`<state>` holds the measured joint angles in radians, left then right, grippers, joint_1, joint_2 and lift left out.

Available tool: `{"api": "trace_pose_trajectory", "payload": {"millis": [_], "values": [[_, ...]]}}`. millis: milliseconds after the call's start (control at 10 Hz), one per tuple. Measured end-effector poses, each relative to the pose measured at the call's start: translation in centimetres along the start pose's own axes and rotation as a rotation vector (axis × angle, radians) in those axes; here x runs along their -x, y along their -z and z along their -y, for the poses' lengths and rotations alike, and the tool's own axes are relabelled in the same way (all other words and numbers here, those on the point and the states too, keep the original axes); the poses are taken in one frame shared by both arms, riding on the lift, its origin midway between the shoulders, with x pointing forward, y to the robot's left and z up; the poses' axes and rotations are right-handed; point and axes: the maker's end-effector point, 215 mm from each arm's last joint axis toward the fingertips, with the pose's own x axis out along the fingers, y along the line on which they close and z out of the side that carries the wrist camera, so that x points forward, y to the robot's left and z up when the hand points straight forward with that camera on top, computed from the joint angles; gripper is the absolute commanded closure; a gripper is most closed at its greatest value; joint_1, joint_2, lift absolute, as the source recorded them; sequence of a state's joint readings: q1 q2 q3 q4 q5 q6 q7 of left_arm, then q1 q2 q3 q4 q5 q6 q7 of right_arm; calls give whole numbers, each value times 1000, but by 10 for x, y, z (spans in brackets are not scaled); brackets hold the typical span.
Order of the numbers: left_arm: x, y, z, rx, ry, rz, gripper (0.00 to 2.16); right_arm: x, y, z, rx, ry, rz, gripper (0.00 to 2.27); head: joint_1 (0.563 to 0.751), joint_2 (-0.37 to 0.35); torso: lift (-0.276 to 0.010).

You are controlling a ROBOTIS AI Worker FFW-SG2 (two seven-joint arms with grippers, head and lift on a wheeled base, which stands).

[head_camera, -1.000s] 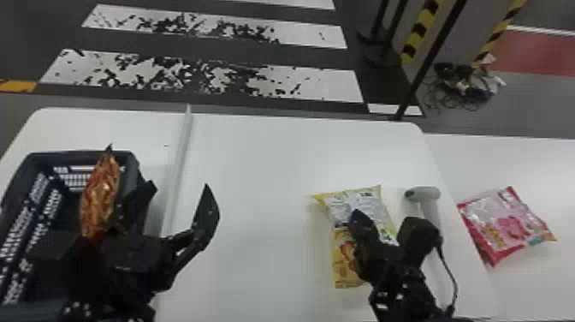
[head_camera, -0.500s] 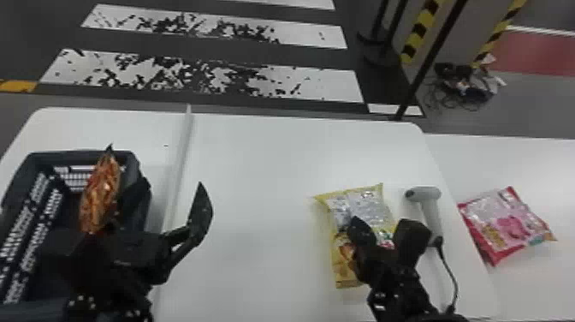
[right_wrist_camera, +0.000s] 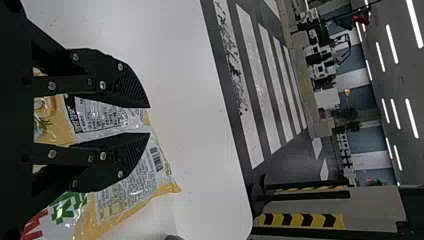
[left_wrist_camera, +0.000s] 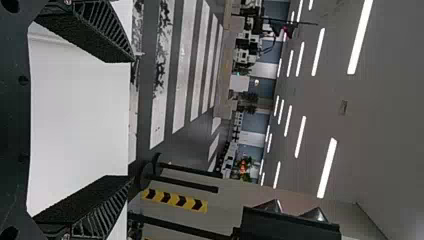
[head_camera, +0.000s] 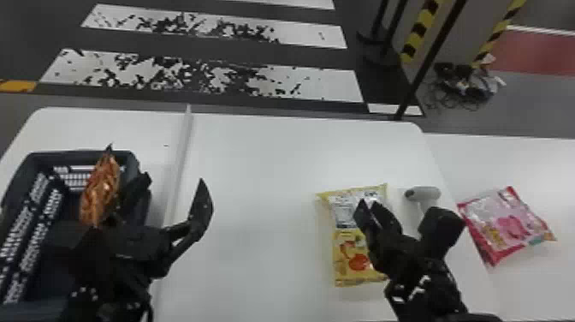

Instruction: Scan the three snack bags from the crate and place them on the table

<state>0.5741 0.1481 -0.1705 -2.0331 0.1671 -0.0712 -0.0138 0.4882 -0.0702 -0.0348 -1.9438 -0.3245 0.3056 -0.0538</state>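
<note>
Your right gripper (head_camera: 369,206) is slightly open above the yellow snack bag (head_camera: 347,261). The pink snack bag (head_camera: 509,227) lies right of the scanner (head_camera: 421,194). Your left gripper (head_camera: 174,182) is widely open, right of the orange snack bag (head_camera: 100,192) in the crate (head_camera: 81,153).

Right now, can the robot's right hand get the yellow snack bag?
Probably yes. The right hand seems to be just above the yellow snack bag, its fingers a little apart, and nothing looks to be in between.
</note>
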Motion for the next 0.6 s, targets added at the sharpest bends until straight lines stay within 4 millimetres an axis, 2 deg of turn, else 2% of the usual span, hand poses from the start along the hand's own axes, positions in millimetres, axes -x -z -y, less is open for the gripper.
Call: {"api": "trace_pose_trajectory", "payload": {"millis": [100,200,600], "values": [[0,0,-1,-3,1,-1,33,6,-9,1,16,-36,4,53,695,-138,-62],[0,0,-2,-8,3,-2,33,11,-16,11,36,-58,8,53,695,-151,-62],[1,1,-9,-15,-3,-6,33,17,-33,90,86,-11,14,73,695,-249,-62]]}}
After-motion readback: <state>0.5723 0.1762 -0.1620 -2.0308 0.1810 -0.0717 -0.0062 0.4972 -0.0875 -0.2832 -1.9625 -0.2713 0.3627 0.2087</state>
